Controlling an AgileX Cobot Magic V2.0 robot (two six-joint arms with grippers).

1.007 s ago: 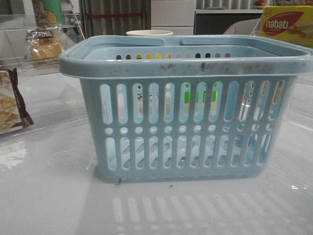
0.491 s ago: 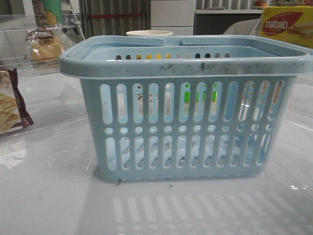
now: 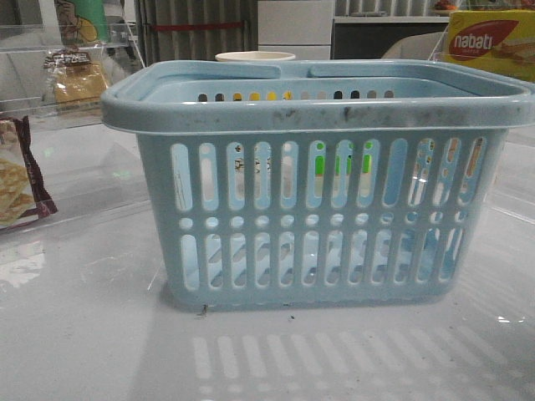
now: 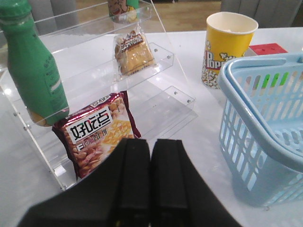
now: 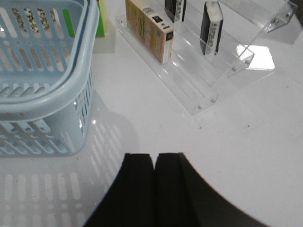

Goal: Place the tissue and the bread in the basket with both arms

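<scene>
Starting out: both hands, left hand point(image 4: 150, 179) and right hand point(image 5: 154, 187), clenched empty; left should open before reaching the clear-plastic golden-brown bread pack point(image 4: 133, 53) near the table's left edge.

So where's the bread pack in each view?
Front view: bread pack at upper left, on the clear shelf, left of the basket.
Left wrist view: bread pack on the shelf's middle step, above the cracker packet.
Right wrist view: not in it.
Shared landmark: the basket.
</scene>
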